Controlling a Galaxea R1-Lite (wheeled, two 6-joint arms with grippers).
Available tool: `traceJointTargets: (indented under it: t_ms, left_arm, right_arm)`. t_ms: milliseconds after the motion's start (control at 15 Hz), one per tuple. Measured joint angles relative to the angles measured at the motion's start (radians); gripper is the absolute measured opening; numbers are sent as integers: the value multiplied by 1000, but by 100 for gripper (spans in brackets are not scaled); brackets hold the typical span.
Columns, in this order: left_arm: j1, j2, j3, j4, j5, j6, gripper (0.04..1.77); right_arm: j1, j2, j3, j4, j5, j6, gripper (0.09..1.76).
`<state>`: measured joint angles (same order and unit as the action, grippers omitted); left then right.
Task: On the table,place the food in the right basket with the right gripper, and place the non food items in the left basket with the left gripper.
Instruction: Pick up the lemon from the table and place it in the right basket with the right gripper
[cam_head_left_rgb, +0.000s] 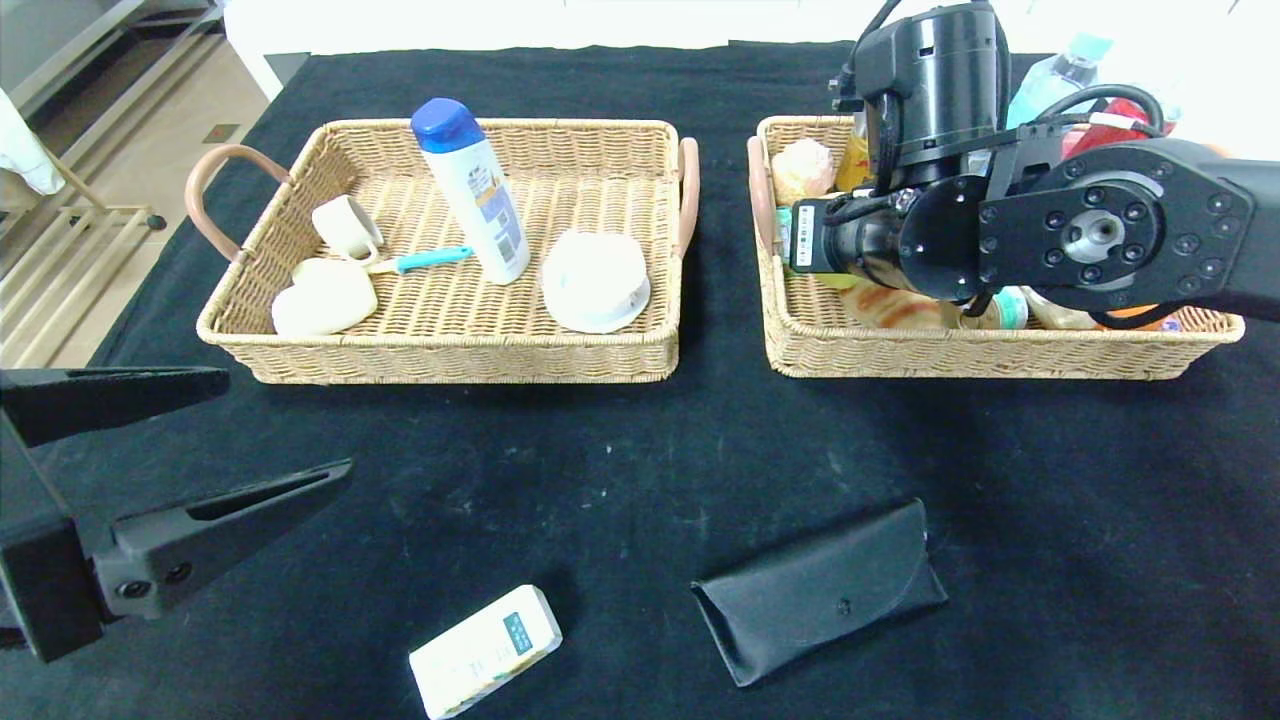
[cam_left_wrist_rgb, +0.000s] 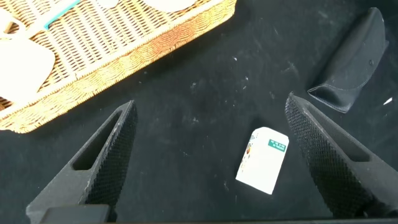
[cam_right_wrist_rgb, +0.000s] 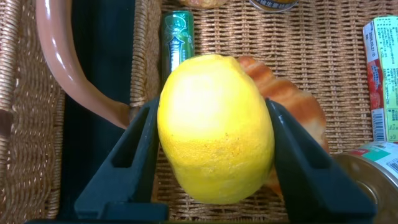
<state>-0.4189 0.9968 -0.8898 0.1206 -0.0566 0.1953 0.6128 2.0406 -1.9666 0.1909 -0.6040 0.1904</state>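
A: Two wicker baskets stand side by side on a table (cam_head_left_rgb: 640, 440) draped in black cloth; a pale floor and a metal rack lie beyond its left edge.

B: What does each basket hold?

A: The left basket (cam_head_left_rgb: 300, 360) holds the white shampoo bottle (cam_head_left_rgb: 472, 205) with a blue cap, leaning near its middle, together with a cup (cam_head_left_rgb: 346, 227), a turquoise-handled utensil (cam_head_left_rgb: 420, 260) and pale dishes. The right basket (cam_head_left_rgb: 900, 355) holds the croissant (cam_right_wrist_rgb: 292, 106) and assorted packets and cans, largely hidden in the head view by the right arm.

B: Where is the lemon?

A: The lemon (cam_right_wrist_rgb: 214, 127) sits between the fingers of the right gripper (cam_right_wrist_rgb: 214, 149), above the right basket's floor near its handle (cam_right_wrist_rgb: 68, 68). Both fingers lie against its sides, so the jaws appear closed on it; the croissant lies directly behind it.

B: And the left gripper?

A: The left gripper (cam_left_wrist_rgb: 208, 155) hovers over the cloth at the table's near left, jaws spread wide and holding nothing. In its wrist view the white carton (cam_left_wrist_rgb: 264, 158) with a green label lies on the cloth between the fingers, closer to one, touching neither.

B: What else lies outside the baskets?

A: The black glasses case (cam_head_left_rgb: 820, 600) lies flat on the near cloth, right of the carton and apart from it.
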Motion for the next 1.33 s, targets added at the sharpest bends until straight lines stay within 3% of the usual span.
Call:
traceJointTargets:
  t_ms: [333,867,1067,1333]
  left_arm:
    - [0,2,0,1,0,0,172]
    - [0,5,2,1,-1,1,172]
    - [-1,7,2,1,-1,2,172]
    - [-6,8,9,2,1,26,172]
  right_arm:
    - [0,0,0,1,0,0,143]
    - [10,-27,11,46,-7,3,161]
    - [27,-67,31,194,-18,116,164]
    - [82,-129,36,460,-9,380,167]
